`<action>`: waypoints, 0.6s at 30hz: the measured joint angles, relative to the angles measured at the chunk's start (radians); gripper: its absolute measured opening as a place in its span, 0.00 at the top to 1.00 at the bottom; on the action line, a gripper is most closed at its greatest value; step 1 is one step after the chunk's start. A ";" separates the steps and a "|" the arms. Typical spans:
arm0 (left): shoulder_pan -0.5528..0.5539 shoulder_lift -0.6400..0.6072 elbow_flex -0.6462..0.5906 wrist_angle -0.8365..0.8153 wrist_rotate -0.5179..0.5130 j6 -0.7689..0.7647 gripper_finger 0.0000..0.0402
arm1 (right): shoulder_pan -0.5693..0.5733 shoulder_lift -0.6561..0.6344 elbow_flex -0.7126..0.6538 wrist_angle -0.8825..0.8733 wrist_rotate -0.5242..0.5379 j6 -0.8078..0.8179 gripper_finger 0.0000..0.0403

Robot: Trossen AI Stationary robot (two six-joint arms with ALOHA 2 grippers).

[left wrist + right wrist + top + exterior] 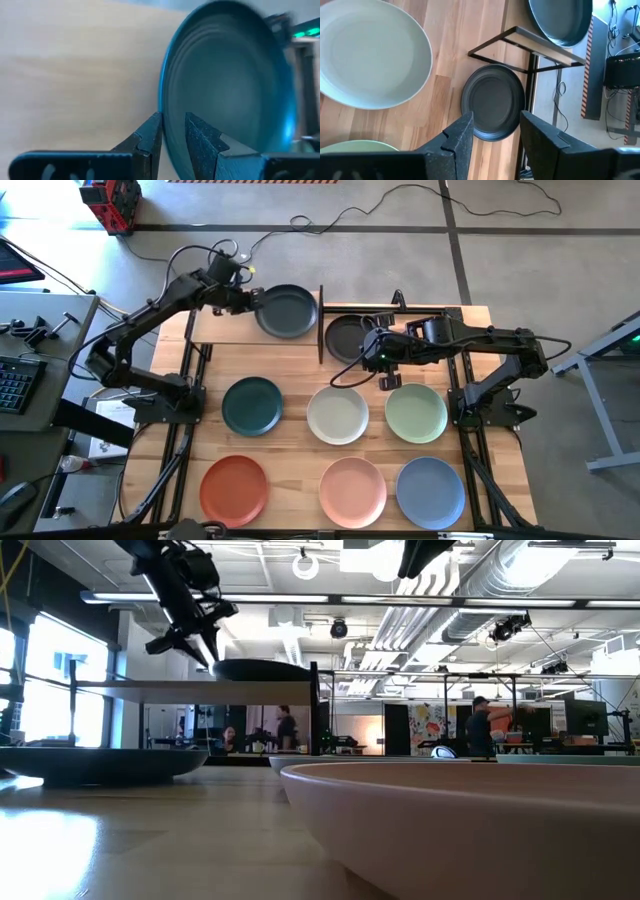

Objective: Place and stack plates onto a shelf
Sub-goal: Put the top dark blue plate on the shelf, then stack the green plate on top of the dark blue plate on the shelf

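Note:
One charcoal plate (pixel 286 311) (pixel 230 85) is on the right half of the shelf's light-wood board (pixel 225 330) (pixel 150 691), at the table's far edge. My left gripper (pixel 250 300) (pixel 172 131) is shut on this plate's left rim. The second charcoal plate (pixel 349 337) (pixel 492 102) lies flat on the tabletop, just right of the shelf's black upright (pixel 321 325). My right gripper (pixel 386 370) (pixel 495 127) hovers open above this plate's near edge and touches nothing. My left gripper pinches the charcoal plate's rim (pixel 165 127) on the side toward the table's left, one finger (pixel 150 135) outside the rim and one (pixel 200 140) over the plate's hollow. The fingers slant down from the upper left (pixel 205 652). The plate sits level, its base on the shelf board (pixel 262 672).
Six plates lie in two rows on the plank table: dark teal (pixel 252 405), off-white (pixel 338 414) and pale green (pixel 416 412), then terracotta (pixel 233 488), pink (pixel 352 488) and blue (pixel 430 491). The left half of the shelf board is bare. People stand in the room beyond (pixel 487 725).

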 joint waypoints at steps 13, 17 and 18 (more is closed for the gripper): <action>-0.001 -0.109 0.000 0.094 0.052 0.001 0.82 | -0.001 0.000 0.000 0.000 -0.001 0.025 0.65; -0.001 -0.124 0.000 0.092 0.070 0.000 0.82 | -0.001 0.000 0.000 0.000 -0.001 0.028 0.65; -0.001 -0.131 0.000 0.093 0.088 0.001 0.82 | -0.001 0.000 0.000 -0.002 -0.001 0.037 0.65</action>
